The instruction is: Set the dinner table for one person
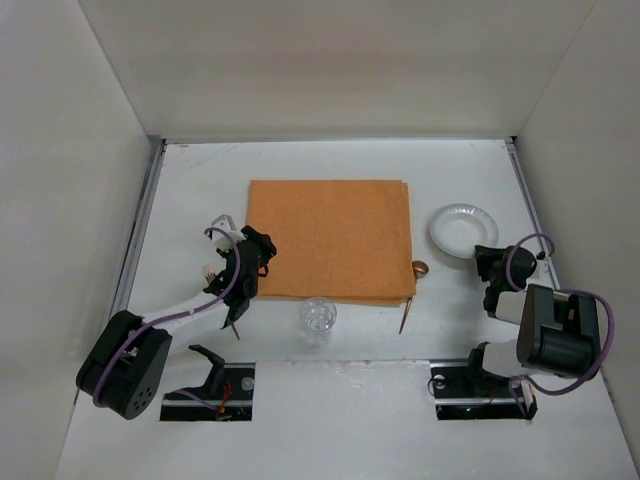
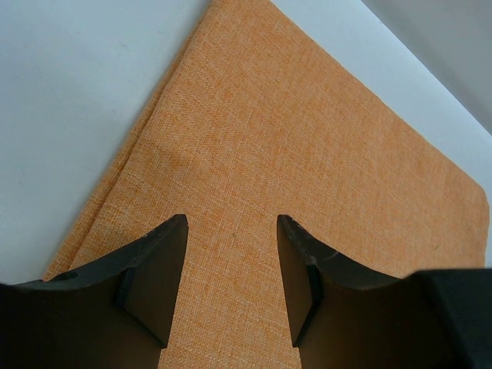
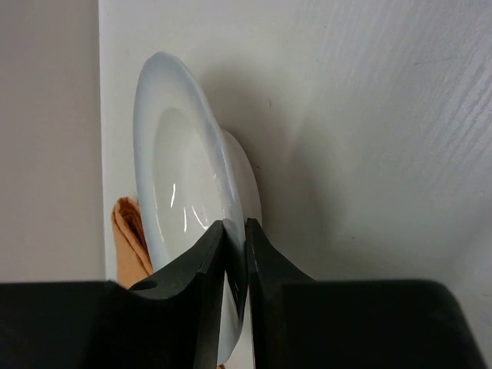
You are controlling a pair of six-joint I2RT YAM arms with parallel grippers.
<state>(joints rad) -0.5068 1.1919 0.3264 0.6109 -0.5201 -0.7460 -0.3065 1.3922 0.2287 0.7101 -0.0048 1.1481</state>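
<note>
The white dinner table [image 1: 200, 180] carries an orange cloth mat [image 1: 330, 240] at its middle. A white plate [image 1: 465, 230] lies to the right of the mat. My right gripper [image 1: 487, 258] is shut on the plate's near rim. In the right wrist view the fingers [image 3: 265, 261] pinch the rim of the plate [image 3: 184, 192]. My left gripper [image 1: 255, 250] is open and empty over the mat's left edge. In the left wrist view it [image 2: 231, 231] is spread above the mat [image 2: 292, 154].
A clear glass [image 1: 318, 317] stands just in front of the mat. A copper-coloured spoon [image 1: 412, 295] lies at the mat's near right corner. A small pale object [image 1: 222, 221] lies beside the left arm. Walls enclose the table on three sides.
</note>
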